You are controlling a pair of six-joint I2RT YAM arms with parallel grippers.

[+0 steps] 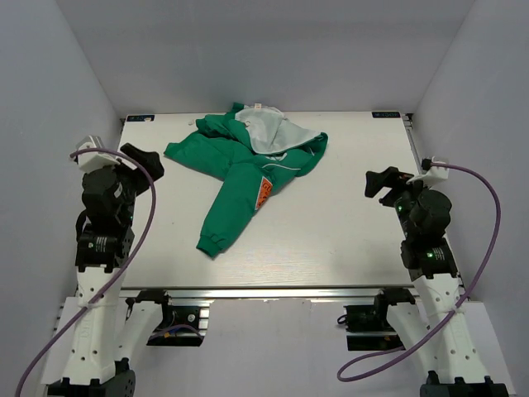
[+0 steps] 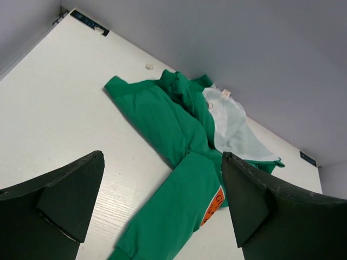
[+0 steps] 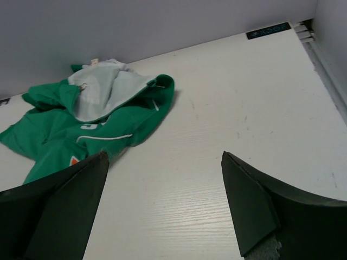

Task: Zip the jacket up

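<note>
The jacket [image 1: 248, 165] lies crumpled and unzipped at the far middle of the table [image 1: 331, 248], grey lining showing, zipper seemingly buried in folds; the left gripper [image 1: 141, 159] and right gripper [image 1: 383, 184] hover empty, fingers wide, well apart from it; all zipping is left to do.

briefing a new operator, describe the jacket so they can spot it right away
On the white table, look toward the far edge, near the middle. The jacket lies crumpled there, one sleeve stretched toward the near edge. It is the only cloth thing, bright green with pale grey lining showing and an orange patch.
</note>
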